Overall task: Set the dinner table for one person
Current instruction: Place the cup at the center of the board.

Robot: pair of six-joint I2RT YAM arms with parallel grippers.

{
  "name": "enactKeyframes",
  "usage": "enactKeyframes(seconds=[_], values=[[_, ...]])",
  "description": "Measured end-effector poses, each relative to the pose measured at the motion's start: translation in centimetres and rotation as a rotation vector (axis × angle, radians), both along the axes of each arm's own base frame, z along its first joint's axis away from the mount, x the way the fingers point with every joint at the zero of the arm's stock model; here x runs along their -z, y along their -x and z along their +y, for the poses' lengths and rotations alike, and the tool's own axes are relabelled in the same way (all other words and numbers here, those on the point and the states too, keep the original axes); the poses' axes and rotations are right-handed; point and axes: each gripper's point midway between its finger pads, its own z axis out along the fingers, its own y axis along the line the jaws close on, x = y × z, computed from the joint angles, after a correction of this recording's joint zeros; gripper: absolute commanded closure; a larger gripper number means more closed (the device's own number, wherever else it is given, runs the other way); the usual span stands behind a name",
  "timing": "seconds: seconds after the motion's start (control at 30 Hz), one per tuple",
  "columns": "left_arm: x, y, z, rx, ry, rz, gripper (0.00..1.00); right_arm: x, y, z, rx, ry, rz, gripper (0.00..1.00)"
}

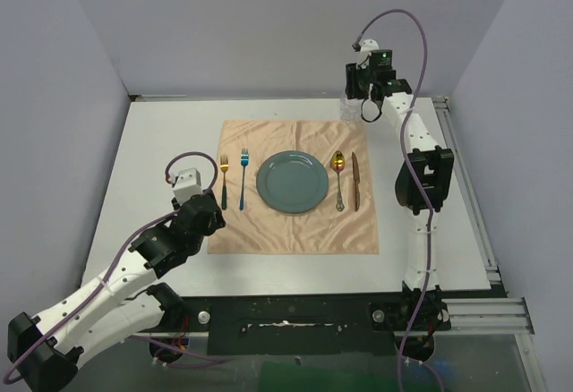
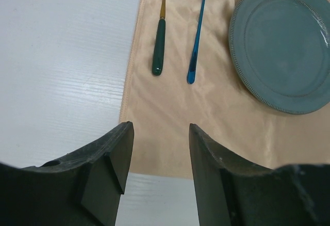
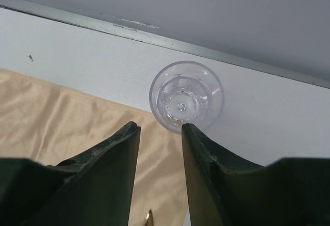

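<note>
Bench (image 1: 161,141): big white flat top with rails, fills the top view. It looks rigid, heavy and fixed, so it is nothing to grasp, only to place things on. Peach cloth (image 1: 295,231) lies mid-bench, soft and wrinkled, and would likely slide or bunch if dragged. Left gripper (image 2: 157,128) is released and empty, hovering over the cloth's edge at 8 o'clock of the plate. Right gripper (image 3: 160,128) has its jaws apart and holds nothing. It sits just short of the glass, which is beyond the fingertips, not between them. Teal plate (image 1: 293,182) is at cloth centre.

Clear glass (image 3: 186,96) stands upright at 1 o'clock of the plate, on bare bench just beside the cloth's far corner. Probably light, stiff, slick-walled and tippy. Best grip is across the side wall, low to mid height, with a gentle squeeze.

Yellow fork (image 1: 224,182) and blue fork (image 1: 243,177) lie at 9 o'clock, spoon (image 1: 338,177) and knife (image 1: 355,182) at 3 o'clock. All four are thin and flat.
</note>
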Motion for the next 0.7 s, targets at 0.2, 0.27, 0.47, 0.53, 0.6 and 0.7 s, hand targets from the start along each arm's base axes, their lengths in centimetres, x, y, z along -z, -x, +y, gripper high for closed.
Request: enactKeyframes(seconds=[0.2,0.27,0.47,0.53,0.6,0.7], values=[[-0.1,0.1,-0.4,0.017,0.019,0.005,0.56,-7.8,2.6,-0.6,0.036,-0.01,-0.105,0.94],[-0.1,0.2,-0.6,0.025,0.031,0.005,0.56,-8.5,3.2,-0.8,0.045,-0.013,-0.112,1.0],[-1.0,0.4,-0.7,0.033,0.069,-0.02,0.56,-0.8,4.6,-0.4,0.059,0.025,0.05,1.0],[-1.3,0.5,-0.7,0.031,0.079,-0.029,0.55,2.9,5.5,-0.2,0.06,0.047,0.127,1.0],[-1.4,0.5,-0.6,0.03,0.082,-0.032,0.56,6.7,6.7,-0.2,0.065,0.07,0.208,1.0],[-1.2,0.5,-0.6,0.03,0.077,-0.027,0.56,11.3,9.0,-0.4,0.076,0.096,0.316,1.0]])
